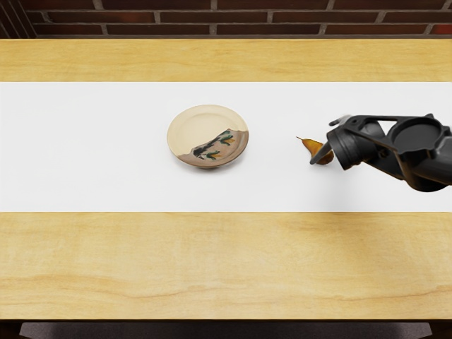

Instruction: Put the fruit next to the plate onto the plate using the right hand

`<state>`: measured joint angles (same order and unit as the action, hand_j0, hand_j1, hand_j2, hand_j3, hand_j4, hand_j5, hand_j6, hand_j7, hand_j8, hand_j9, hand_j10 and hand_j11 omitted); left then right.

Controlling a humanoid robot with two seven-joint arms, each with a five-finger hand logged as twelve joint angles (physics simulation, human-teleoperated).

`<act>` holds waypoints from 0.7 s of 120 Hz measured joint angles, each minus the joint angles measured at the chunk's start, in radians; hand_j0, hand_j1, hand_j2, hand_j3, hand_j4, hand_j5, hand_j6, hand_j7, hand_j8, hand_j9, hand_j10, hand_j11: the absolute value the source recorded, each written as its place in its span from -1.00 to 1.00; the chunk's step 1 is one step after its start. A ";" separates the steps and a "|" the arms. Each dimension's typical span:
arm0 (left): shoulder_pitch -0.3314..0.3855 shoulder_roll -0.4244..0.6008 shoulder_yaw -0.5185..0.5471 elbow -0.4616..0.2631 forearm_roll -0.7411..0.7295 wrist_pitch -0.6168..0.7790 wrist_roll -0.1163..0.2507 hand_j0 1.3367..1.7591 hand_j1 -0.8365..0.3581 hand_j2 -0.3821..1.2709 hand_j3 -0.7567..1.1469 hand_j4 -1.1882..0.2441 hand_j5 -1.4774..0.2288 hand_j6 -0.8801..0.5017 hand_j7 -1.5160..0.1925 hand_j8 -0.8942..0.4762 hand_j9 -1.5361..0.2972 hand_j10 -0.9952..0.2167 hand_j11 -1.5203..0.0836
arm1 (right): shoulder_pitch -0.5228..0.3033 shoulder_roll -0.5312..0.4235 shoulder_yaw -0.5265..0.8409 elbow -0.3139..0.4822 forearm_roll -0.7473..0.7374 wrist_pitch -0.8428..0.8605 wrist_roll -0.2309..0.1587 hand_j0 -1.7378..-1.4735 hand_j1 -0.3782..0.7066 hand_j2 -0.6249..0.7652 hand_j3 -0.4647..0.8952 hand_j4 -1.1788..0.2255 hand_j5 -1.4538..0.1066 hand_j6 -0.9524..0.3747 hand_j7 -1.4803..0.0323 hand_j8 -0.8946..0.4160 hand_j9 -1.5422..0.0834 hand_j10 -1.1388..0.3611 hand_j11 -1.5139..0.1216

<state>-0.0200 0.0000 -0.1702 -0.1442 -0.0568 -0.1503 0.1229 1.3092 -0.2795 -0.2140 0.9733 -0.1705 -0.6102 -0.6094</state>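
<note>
One plate (185,123) sits on the white runner (92,148) that crosses the wooden bench (212,261) from edge to edge. It is round and cream-coloured, with a brown band along its lower right side carrying green and dark painted marks. Nothing lies on it.

One piece of fruit, a yellow-brown pear (311,146), lies on the runner to the right of the plate, apart from it, with its thin stem pointing up and to the left.

One arm is in view, dark and coming in from the right edge. Its right hand (347,147) is at the pear's right side and covers part of it, with a dark tip overlapping the pear's lower edge. The hand is seen from the back, so I cannot tell whether the fingers are released or clenched on the pear.

A brick wall (212,18) runs behind the far edge of the bench.
</note>
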 joint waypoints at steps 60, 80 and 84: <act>-0.001 0.000 0.000 0.000 0.000 0.000 0.000 0.52 0.98 -0.54 -0.20 0.66 0.73 0.27 0.77 0.30 0.67 0.64 0.89 | 0.021 0.009 -0.006 0.034 0.004 -0.002 -0.002 -0.40 -0.15 -0.20 -0.32 0.14 0.29 -0.10 0.34 0.21 0.04 0.52 -0.02; 0.000 0.000 0.000 0.000 0.000 0.000 0.000 0.52 0.98 -0.54 -0.20 0.66 0.73 0.27 0.77 0.30 0.67 0.64 0.89 | 0.027 0.000 -0.008 0.056 0.005 -0.001 -0.002 -0.40 -0.04 -0.22 -0.32 0.08 0.19 -0.18 0.25 -0.09 0.12 0.18 0.07; 0.000 0.000 0.000 0.000 0.000 0.000 0.000 0.52 0.98 -0.54 -0.21 0.66 0.73 0.27 0.77 0.30 0.67 0.64 0.89 | 0.025 -0.001 -0.009 0.058 0.005 -0.001 -0.002 -0.40 -0.02 -0.22 -0.32 0.07 0.17 -0.20 0.24 -0.13 0.12 0.14 0.07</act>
<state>-0.0199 0.0000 -0.1704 -0.1442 -0.0566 -0.1503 0.1227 1.3346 -0.2800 -0.2228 1.0314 -0.1655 -0.6111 -0.6110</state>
